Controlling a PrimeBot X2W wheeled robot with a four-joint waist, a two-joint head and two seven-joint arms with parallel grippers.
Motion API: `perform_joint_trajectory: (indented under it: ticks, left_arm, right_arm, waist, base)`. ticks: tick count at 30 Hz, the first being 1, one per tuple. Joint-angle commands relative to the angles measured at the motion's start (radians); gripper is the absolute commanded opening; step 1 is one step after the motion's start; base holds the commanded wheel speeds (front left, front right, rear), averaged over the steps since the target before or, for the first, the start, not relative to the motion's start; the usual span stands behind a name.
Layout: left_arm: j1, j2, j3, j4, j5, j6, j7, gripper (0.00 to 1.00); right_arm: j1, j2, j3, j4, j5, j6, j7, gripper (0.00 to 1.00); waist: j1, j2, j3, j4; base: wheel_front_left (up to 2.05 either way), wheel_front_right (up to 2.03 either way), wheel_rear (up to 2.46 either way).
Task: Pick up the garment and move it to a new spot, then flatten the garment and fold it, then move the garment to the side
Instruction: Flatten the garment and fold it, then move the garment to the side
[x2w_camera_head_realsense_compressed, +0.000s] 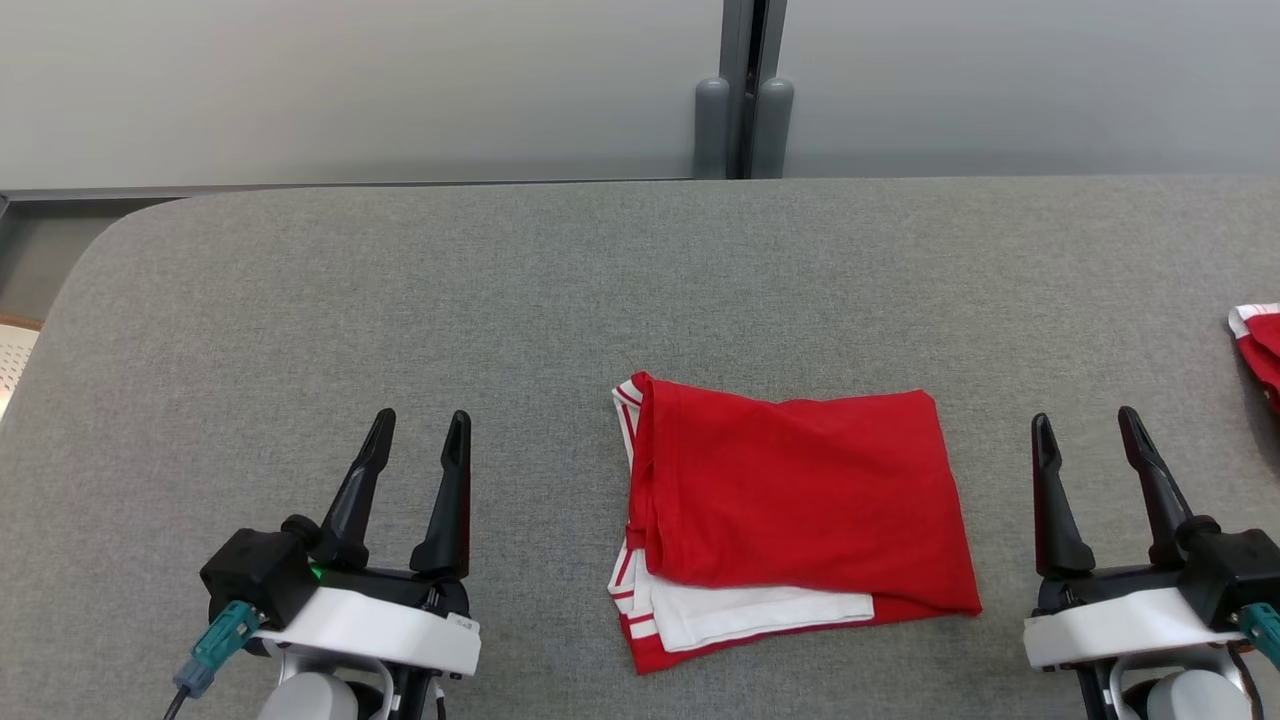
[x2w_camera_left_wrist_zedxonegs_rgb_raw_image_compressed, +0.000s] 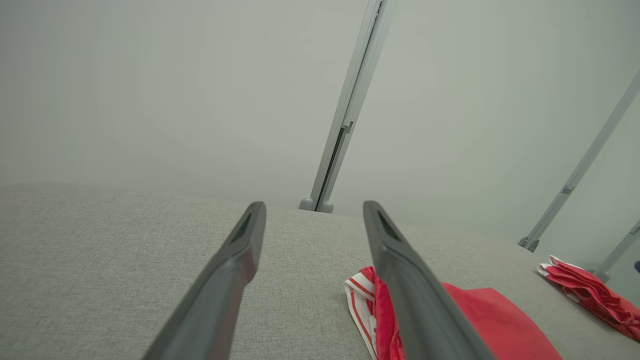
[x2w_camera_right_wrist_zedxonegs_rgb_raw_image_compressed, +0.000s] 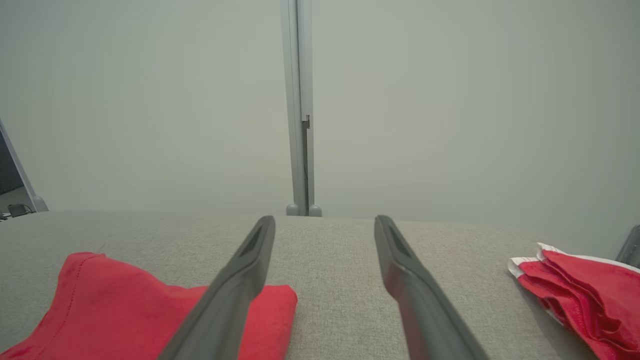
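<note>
— Foreground first: what sits nearest the robot?

— Its left gripper (x2w_camera_head_realsense_compressed: 422, 417), at the lower left of the head view, and its right gripper (x2w_camera_head_realsense_compressed: 1084, 416), at the lower right. Each has two long dark fingers pointing away from the robot. Both pairs are spread wide, with only bare tabletop showing between them. The fingertips do not touch the surface.

— Where is the garment?

— The folded red fabric garment (x2w_camera_head_realsense_compressed: 800, 490) lies flat on the grey fabric-covered table (x2w_camera_head_realsense_compressed: 500, 290). It is between the two grippers and touches neither, though it lies closer to the right one. It forms a rough rectangle. White trim with red stripes shows along its left edge, and a white layer peeks out at the near left corner under the red top layer.

— Anything beyond it?

— A crumpled red-and-white cloth (x2w_camera_head_realsense_compressed: 1262, 345) lies farther back at the table's right edge, well apart from the folded piece. Behind the table's far edge stands a pale grey panelled wall (x2w_camera_head_realsense_compressed: 350, 90). A grey upright post (x2w_camera_head_realsense_compressed: 745, 100) runs down the seam between its panels.
</note>
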Motion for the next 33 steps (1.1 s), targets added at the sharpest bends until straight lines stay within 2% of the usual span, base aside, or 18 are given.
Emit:
perform_joint_trajectory:
  ticks: [1,9,22,29,30,31,32,33]
  left_arm:
    - [0.009,0.004,0.004,-0.004,0.003,0.004,-0.002,1.0]
    - [-0.011,0.004,-0.018,0.001,-0.007,0.003,-0.002,1.0]
    - [-0.046,0.004,-0.051,0.02,0.001,0.008,-0.002,1.0]
    - [-0.049,0.004,-0.052,0.023,0.002,0.009,-0.002,1.0]
    - [-0.05,0.004,-0.053,0.023,0.001,0.01,-0.002,1.0]
    - [-0.05,0.004,-0.054,0.023,0.001,0.01,-0.002,1.0]
    - [-0.051,0.004,-0.057,0.025,0.002,0.01,-0.002,1.0]
    - [-0.052,0.004,-0.059,0.026,0.005,0.01,-0.002,1.0]
  right_arm:
    - [0.004,0.002,-0.002,0.001,0.002,0.0,-0.005,1.0]
    - [-0.024,0.007,0.041,0.086,-0.002,0.0,-0.005,1.0]
    - [-0.132,0.03,0.006,0.395,0.106,0.0,-0.006,1.0]
    - [-0.165,0.033,0.04,0.465,0.161,0.0,-0.005,1.0]
    - [-0.168,0.033,0.045,0.477,0.163,0.0,-0.003,0.53]
    - [-0.173,0.033,0.05,0.484,0.161,0.0,-0.002,0.19]
    - [-0.178,0.033,0.057,0.489,0.153,0.0,-0.002,0.0]
    - [-0.18,0.032,0.066,0.492,0.149,0.0,-0.002,0.0]
  waist:
    - [0.0,-0.0001,0.0,0.001]
    - [0.0,-0.0001,0.024,0.02]
    - [0.0,-0.0001,0.084,0.084]
    - [0.0,-0.0001,0.097,0.099]
    - [0.0,-0.0001,0.099,0.1]
    - [0.0,-0.0001,0.101,0.1]
    - [0.0,-0.0001,0.102,0.1]
    - [0.0,-0.0001,0.103,0.099]
  base:
    - [0.0,0.0,0.0]
    - [0.0,0.0,0.0]
    - [0.0,0.0,0.0]
    - [0.0,0.0,0.0]
    - [0.0,0.0,0.0]
    - [0.0,0.0,0.0]
    - [0.0,0.0,0.0]
    - [0.0,0.0,0.0]
